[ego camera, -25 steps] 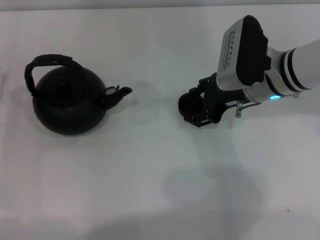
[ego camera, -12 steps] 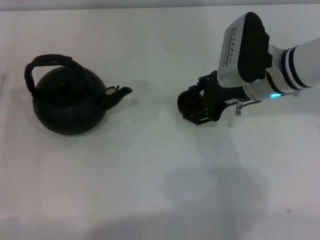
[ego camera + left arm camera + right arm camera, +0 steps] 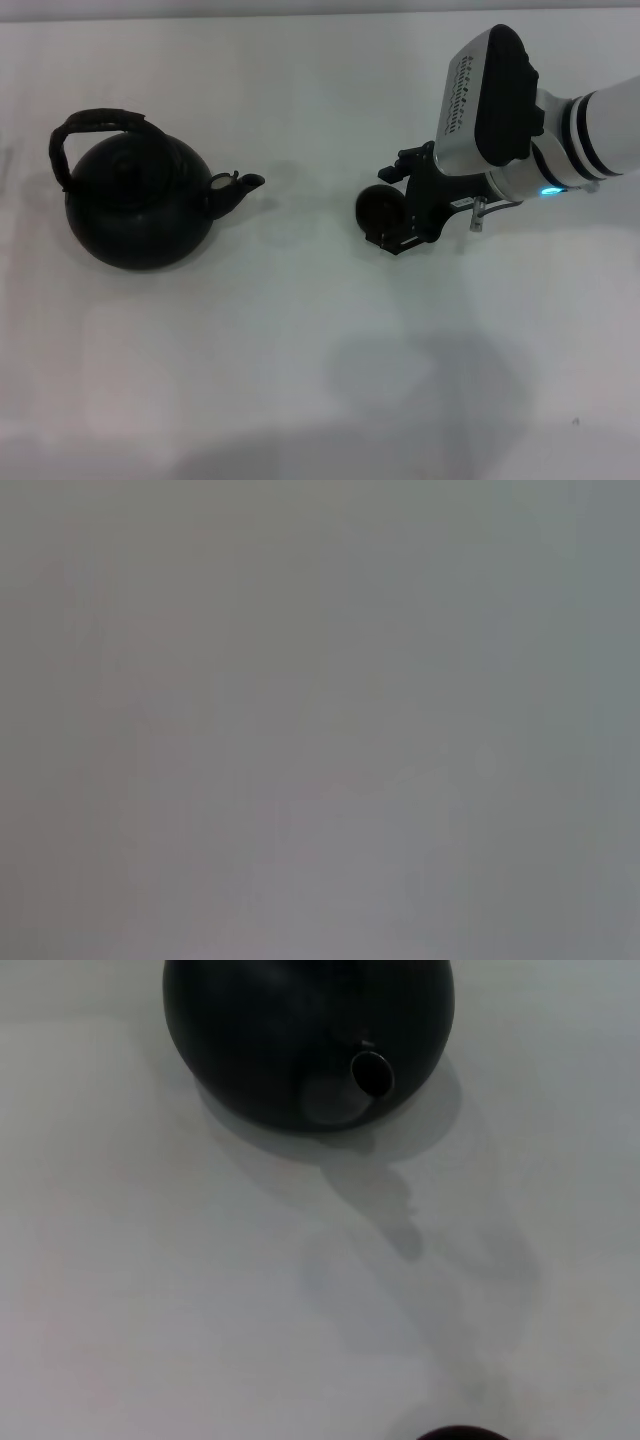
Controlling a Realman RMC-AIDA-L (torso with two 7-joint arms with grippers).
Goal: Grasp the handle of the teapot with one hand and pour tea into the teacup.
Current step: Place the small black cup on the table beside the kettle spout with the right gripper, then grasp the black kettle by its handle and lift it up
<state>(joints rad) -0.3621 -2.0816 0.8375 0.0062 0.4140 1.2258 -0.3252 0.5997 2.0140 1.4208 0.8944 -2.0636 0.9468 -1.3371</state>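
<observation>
The teapot point(image 3: 138, 203) sits on the white tabletop point(image 3: 300, 350) at about nine o'clock in the head view, its spout point(image 3: 238, 186) pointing toward three o'clock and its arched handle point(image 3: 92, 132) standing up over the lid, free of any grip. Well apart from it, at about three o'clock, the teacup point(image 3: 379, 210) rests on the tabletop with the right gripper point(image 3: 405, 208) just beside or touching it; the jaws are opening to release the cup. The right wrist view looks straight at the teapot's spout opening point(image 3: 371, 1073), with the cup rim point(image 3: 462, 1433) just showing at the frame edge. The left gripper is not in view. The step in hand seems to be placing the cup: it is best left upright, within the spout's reach and in line with it, so that the pour lands inside, and the arm should draw clear without nudging it.
</observation>
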